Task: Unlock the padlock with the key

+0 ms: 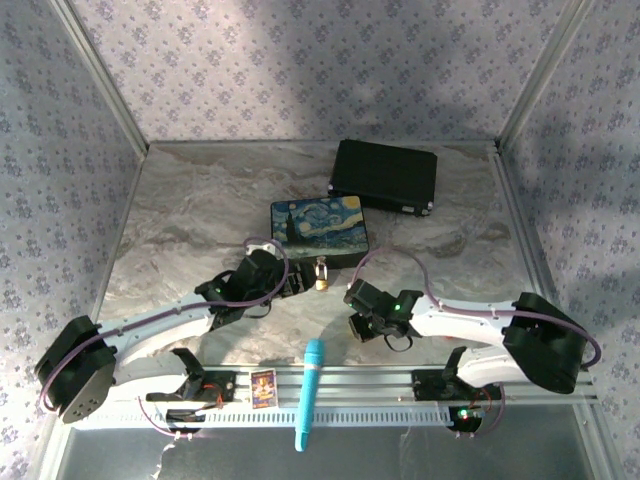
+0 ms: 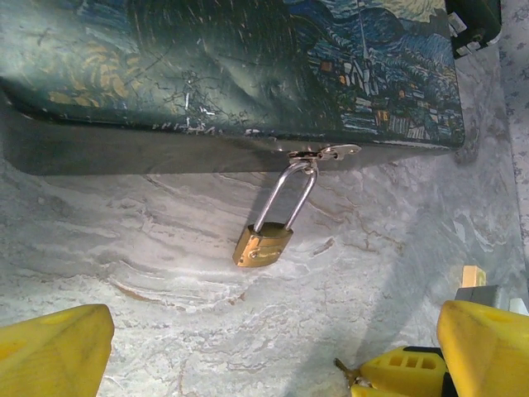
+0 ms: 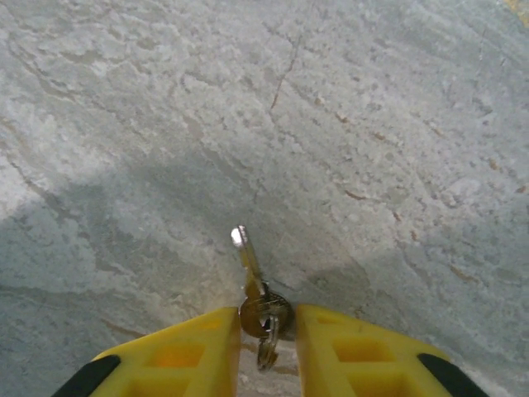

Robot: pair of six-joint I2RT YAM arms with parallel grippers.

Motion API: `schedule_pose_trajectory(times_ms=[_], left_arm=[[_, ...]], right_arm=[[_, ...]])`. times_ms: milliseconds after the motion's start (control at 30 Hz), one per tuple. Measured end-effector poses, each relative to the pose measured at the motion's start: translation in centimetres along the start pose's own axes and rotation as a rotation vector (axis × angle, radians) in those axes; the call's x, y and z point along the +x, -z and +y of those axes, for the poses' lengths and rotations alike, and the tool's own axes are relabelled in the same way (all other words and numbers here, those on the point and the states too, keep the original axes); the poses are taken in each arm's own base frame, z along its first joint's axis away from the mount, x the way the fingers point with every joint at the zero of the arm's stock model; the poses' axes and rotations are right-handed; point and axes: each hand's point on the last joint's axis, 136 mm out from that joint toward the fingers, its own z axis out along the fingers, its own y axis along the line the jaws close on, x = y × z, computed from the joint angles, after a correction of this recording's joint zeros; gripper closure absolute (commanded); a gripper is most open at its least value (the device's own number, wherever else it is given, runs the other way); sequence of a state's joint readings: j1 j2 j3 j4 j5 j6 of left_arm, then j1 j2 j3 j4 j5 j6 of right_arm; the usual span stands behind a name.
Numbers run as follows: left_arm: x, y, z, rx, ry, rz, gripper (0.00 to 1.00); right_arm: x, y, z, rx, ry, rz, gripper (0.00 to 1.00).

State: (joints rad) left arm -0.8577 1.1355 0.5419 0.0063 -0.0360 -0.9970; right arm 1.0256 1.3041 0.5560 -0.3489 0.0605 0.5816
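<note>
Clamped key (image 3: 250,269) by bow in R gripper (image 3: 269,335), blade fwd over tabletop (image 3: 372,124). Held L gripper (image 2: 273,343) wide apart near padlock (image 2: 263,244), hung on box (image 2: 248,66) hasp (image 2: 326,153).

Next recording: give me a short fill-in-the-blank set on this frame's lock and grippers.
The right gripper pinches the ___.
The left gripper has its jaws ___.
The padlock is hooked to the hasp of the painted box by its ___.
Missing: key; open; shackle.
</note>
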Motion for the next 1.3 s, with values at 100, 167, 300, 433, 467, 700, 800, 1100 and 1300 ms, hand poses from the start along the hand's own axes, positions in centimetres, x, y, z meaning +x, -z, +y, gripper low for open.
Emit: schedule_pose_trajectory(times_ms=[100,167,300,433,467,700,800,1100,1300], left_arm=[[0.0,0.0,0.1,-0.006,0.001,0.000,0.00],[0.0,0.0,0.1,-0.006,0.008,0.000,0.00],[-0.1,0.0,-0.1,0.009,0.047,-0.008,0.06],[0.1,-0.4,-0.7,0.068,0.133,-0.016,0.11],[0.3,-0.6,-0.9,0.081,0.159,-0.016,0.12],[2.2,-1.2,-3.4,0.166,0.301,-0.029,0.26],[2.5,-1.5,-4.5,0.201,0.340,-0.056,0.37],[2.6,-2.6,-5.6,0.247,0.409,-0.097,0.57],[2.3,-2.5,-5.8,0.259,0.426,-0.114,0.74]], right_arm=[[-0.1,-0.1,-0.2,0.022,0.008,0.008,0.92],[-0.2,0.0,-0.3,0.029,0.006,0.010,0.96],[-0.4,0.2,-0.3,0.011,-0.016,0.009,0.98],[-1.2,0.7,-0.4,-0.025,-0.054,-0.008,0.98],[-1.6,1.0,-0.3,-0.037,-0.064,-0.017,0.98],[-5.8,3.7,0.7,-0.115,-0.125,-0.101,0.98],[-7.6,4.7,1.0,-0.146,-0.160,-0.137,0.98],[-10.1,6.3,2.7,-0.241,-0.220,-0.195,0.98],[-10.7,6.5,3.4,-0.290,-0.250,-0.202,0.98]])
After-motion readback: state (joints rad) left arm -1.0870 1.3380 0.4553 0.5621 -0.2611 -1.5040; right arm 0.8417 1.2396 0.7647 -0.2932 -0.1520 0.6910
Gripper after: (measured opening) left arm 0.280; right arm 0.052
